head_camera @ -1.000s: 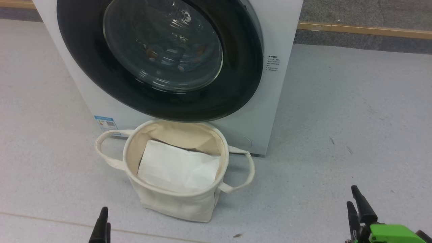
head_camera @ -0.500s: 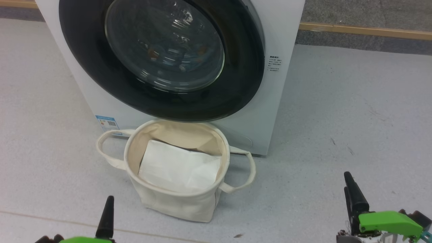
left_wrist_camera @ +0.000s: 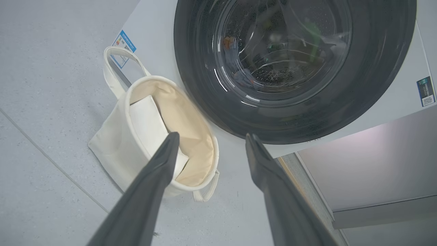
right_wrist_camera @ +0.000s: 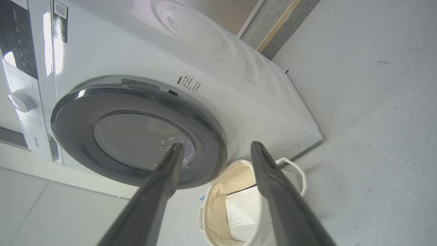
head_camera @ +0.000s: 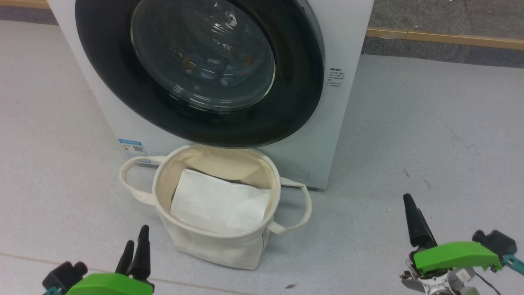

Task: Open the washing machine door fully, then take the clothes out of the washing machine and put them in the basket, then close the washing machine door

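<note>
The washing machine door (head_camera: 200,61) sits shut against the white washing machine (head_camera: 346,45). Its wide black rim is glossy, and blue and orange clothes (head_camera: 189,64) show dimly through the domed glass. The cream basket (head_camera: 213,250) stands on the floor (head_camera: 430,135) just below the door and holds a folded white sheet (head_camera: 217,203). Open floor spreads to the right. The left end effector (head_camera: 136,235) hovers low near the basket and the right end effector (right_wrist_camera: 216,144) is well apart from it, both with fingers spread and gripping nothing.
</note>
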